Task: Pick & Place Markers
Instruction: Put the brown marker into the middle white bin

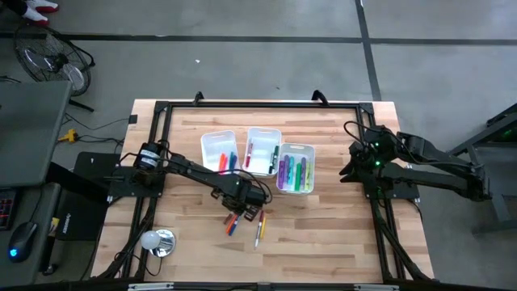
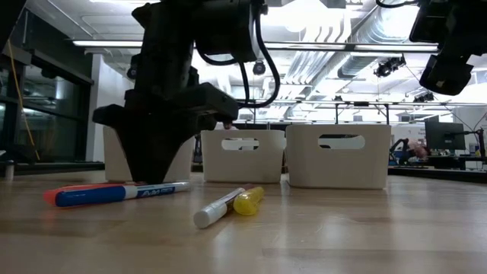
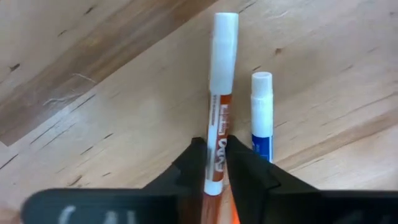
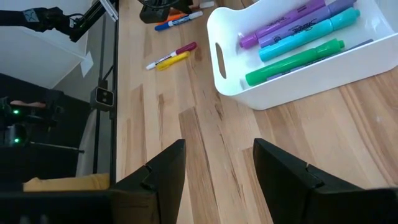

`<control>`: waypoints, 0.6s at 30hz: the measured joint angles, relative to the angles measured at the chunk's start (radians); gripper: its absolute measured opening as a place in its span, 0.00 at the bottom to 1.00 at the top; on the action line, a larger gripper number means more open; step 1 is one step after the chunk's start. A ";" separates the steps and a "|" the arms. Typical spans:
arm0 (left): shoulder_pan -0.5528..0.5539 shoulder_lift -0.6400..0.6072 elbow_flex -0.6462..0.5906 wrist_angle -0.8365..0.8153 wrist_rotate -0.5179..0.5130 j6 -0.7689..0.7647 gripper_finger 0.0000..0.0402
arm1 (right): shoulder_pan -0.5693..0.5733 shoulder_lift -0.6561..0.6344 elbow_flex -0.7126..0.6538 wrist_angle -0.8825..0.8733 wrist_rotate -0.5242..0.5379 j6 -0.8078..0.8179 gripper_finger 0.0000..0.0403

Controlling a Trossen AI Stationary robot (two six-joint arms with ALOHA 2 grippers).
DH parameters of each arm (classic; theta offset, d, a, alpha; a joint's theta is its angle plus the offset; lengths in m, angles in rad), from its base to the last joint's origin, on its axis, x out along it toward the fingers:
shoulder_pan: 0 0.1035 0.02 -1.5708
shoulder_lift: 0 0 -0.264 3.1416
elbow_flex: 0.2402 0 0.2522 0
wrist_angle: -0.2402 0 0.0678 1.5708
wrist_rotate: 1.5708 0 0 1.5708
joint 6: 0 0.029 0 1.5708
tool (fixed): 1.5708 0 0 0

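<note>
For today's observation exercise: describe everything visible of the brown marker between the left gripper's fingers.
The brown marker is a slim felt-tip pen, apparently plastic, with a white barrel bearing a printed brown label and a white end. It lies flat on the wooden table, parallel to a blue marker right beside it. The left gripper straddles its barrel, fingers close on either side; whether they already grip it cannot be told.

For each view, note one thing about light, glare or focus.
Low view: bright ceiling lights silhouette the left gripper. Left wrist view: its fingers blur, the brown marker between them stays sharp. Right wrist view: the white bin looks evenly lit.
</note>
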 joint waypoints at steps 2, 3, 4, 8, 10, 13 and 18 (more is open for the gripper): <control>0.002 0.000 0.000 -0.001 0.002 0.015 0.10 | 0.000 0.000 0.000 0.000 0.000 0.000 0.44; 0.005 0.000 0.000 -0.001 0.002 0.022 0.08 | 0.000 0.000 0.000 0.000 0.000 0.000 0.44; 0.006 0.000 0.000 -0.002 0.004 0.030 0.06 | 0.000 0.000 0.000 0.000 0.000 0.000 0.44; 0.007 0.000 -0.001 0.000 -0.007 0.048 0.05 | 0.000 0.000 0.000 0.000 0.000 0.000 0.44; 0.007 0.000 -0.001 0.000 -0.013 0.044 0.05 | 0.000 0.000 0.000 0.000 0.000 0.000 0.44; 0.007 0.000 -0.001 0.000 -0.023 0.036 0.05 | 0.000 0.000 0.000 0.000 0.000 0.000 0.44; 0.007 -0.001 -0.002 0.002 -0.041 0.019 0.05 | 0.000 0.000 0.000 -0.001 0.000 0.000 0.44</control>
